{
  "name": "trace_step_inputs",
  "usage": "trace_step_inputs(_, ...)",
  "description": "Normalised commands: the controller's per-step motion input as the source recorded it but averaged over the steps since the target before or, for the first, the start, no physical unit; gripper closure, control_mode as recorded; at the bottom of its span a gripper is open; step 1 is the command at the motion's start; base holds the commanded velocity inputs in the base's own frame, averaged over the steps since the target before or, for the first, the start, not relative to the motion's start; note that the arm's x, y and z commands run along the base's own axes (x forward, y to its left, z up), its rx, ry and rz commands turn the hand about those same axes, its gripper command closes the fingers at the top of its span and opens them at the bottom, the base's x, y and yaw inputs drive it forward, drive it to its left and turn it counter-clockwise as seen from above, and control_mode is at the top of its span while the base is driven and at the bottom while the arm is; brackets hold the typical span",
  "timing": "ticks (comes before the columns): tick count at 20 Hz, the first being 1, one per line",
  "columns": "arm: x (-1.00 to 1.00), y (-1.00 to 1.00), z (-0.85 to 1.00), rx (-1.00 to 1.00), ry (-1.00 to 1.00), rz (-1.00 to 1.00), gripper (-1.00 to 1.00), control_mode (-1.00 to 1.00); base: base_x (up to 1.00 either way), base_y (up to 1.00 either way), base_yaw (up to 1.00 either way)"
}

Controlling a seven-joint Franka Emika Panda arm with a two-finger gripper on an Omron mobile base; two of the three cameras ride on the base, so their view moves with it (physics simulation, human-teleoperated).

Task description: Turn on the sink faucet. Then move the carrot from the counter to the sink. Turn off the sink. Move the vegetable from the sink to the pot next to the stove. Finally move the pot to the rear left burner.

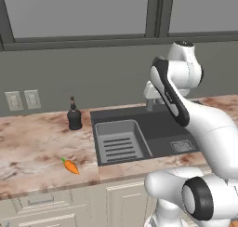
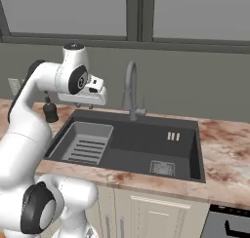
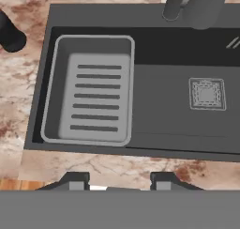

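The sink (image 3: 187, 110) basin lies open at right around the square drain (image 3: 206, 94); a grey drying rack (image 3: 91, 89) fills its left part. At the far rim stands the tall faucet (image 2: 131, 90), and a dark bottle (image 1: 74, 114) stands on the counter (image 1: 32, 147) left of the sink.

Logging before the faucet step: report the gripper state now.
Gripper: open, holding nothing, hanging above the sink.

I look down into the dark sink (image 3: 178, 110): a grey slotted tray (image 3: 91, 89) fills its left end, the square drain (image 3: 206, 94) sits right, the faucet (image 3: 194, 5) at its far edge.
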Motion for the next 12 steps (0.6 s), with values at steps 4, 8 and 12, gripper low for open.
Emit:
trace_step_inputs(4, -0.02, -0.13, 0.00, 0.01, -0.01, 0.00, -1.00, 1.00, -0.03, -0.12, 0.00)
trace_step_inputs(8, 0.00, 0.00, 0.00, 0.00, 0.00, 0.00, -1.00, 1.00, -0.07, -0.55, -0.01)
trace_step_inputs(12, 0.00, 0.00, 0.00, 0.00, 0.00, 0.00, -1.00, 1.00, 0.00, -0.39, -0.02)
